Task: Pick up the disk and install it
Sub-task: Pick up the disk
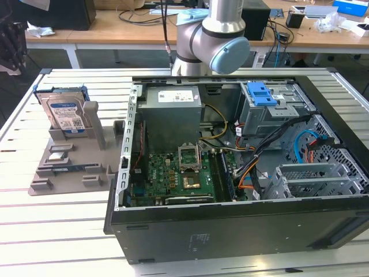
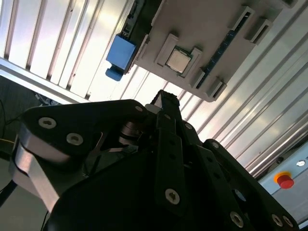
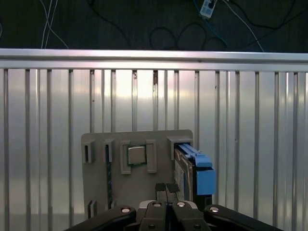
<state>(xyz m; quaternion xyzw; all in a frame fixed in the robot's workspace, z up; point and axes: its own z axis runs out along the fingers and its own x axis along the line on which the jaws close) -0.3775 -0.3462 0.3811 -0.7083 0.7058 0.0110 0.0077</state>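
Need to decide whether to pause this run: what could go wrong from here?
1. The disk stands upright in a holder. The shut fingers hang well up and away from it but could strike the holder or the chip.
2. Cables cross the case near the bay; the disk could snag there.

Slatted metal table (image 1: 69,231), glare on slats in both wrist views. Bkgd: long wooden desk (image 1: 115,32) w/ white legs (image 1: 72,56), cables (image 1: 138,14) on top. Dark floor (image 3: 120,24) w/ loose wires (image 3: 163,33).
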